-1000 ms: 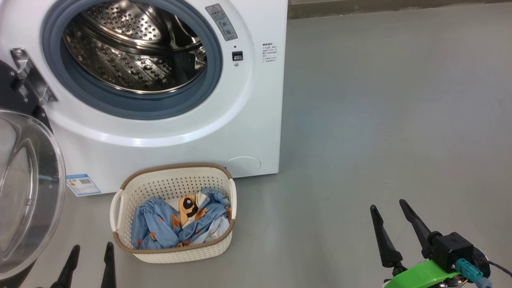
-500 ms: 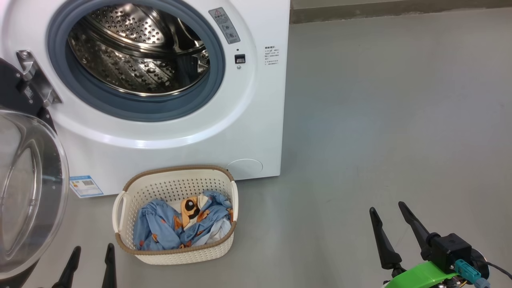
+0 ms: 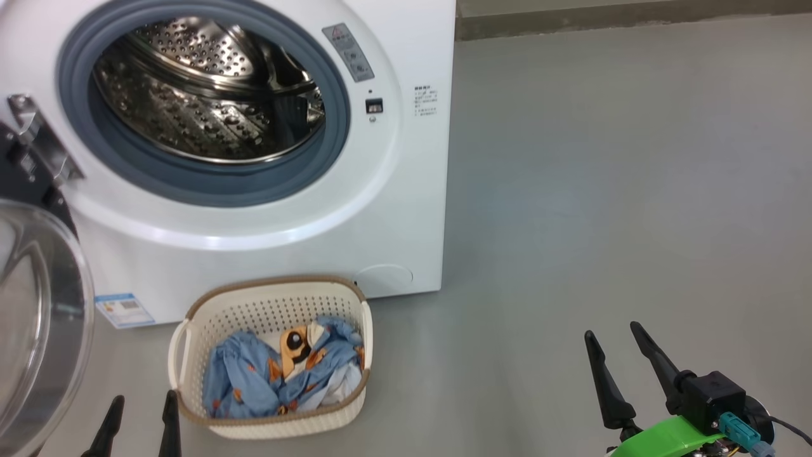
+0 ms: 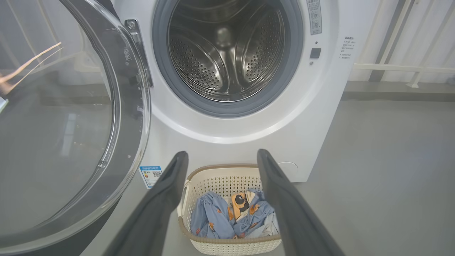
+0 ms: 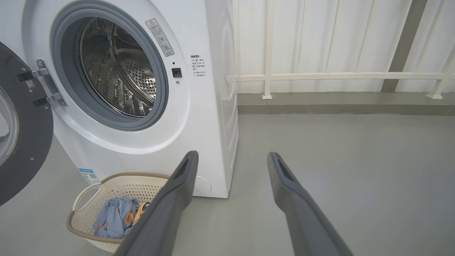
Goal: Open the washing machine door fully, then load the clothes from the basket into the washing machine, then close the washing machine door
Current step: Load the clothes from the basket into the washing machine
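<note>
The white washing machine [image 3: 406, 190] stands with its steel drum [image 3: 203, 95] exposed. Its door [image 3: 32, 317] hangs swung out at the left, glass bowl toward me, and fills the left side as the door [image 4: 71, 124] in the left wrist view. On the floor before the machine sits the cream basket [image 3: 269, 304] holding light-blue clothes [image 3: 254, 377] with an orange patch. My left gripper [image 3: 143, 409] is open, just left of the basket's near corner, nothing between its fingers. My right gripper [image 3: 612, 336] is open over bare floor, far right of the basket [image 5: 85, 217].
Grey floor [image 3: 602, 190] stretches right of the machine. A white railing and panelled wall [image 5: 337, 76] run along the back behind a low kerb. A blue energy sticker [image 3: 124, 309] marks the machine's lower left front.
The head view has shifted slightly, so machine and basket sit a little lower and further left in it. Both grippers stay open in the same spots.
</note>
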